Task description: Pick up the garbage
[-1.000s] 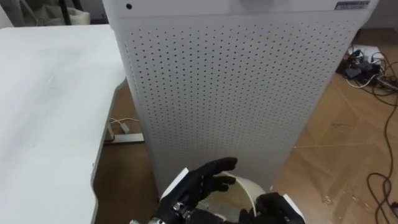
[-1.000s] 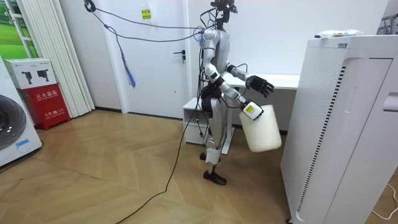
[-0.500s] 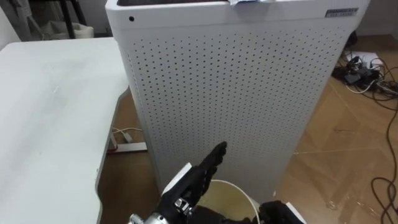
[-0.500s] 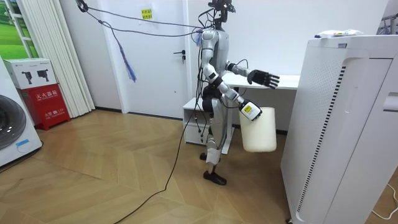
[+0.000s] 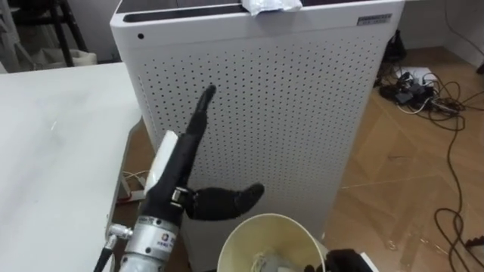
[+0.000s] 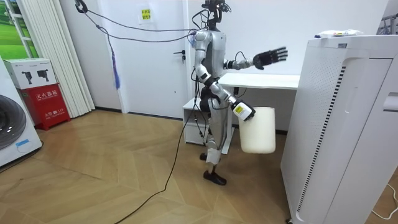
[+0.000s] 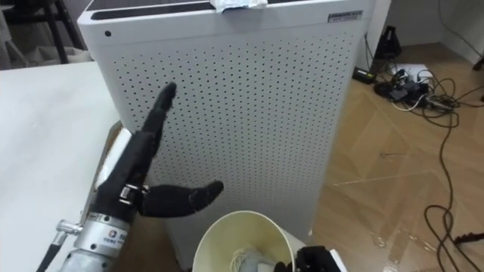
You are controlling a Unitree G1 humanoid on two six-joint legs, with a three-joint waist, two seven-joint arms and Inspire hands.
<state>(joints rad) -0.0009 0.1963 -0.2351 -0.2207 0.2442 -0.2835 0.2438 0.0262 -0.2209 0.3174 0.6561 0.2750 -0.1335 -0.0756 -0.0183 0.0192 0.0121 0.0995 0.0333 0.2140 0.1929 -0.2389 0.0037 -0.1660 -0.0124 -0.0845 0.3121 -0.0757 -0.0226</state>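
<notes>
White bin [image 6: 258,130] hangs from right hand [image 6: 243,112] in room view, grip unclear; left hand's [image 5: 178,160] fingers [image 5: 201,109] outstretched.

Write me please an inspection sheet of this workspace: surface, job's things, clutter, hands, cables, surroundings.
Surface: white table at the robot's left; wooden floor.
Job's things: crumpled wrapper on top of the tall perforated unit; cream bin low in front, crumpled rubbish inside.
Clutter: black items and a white thing among the cables on the floor at the right.
Hands: left hand raised before the unit, fingers straight, empty; right hand at the bin's rim.
Cables: cables tangled on the floor at the right.
Surroundings: washing machine and red box at the room view's left.
</notes>
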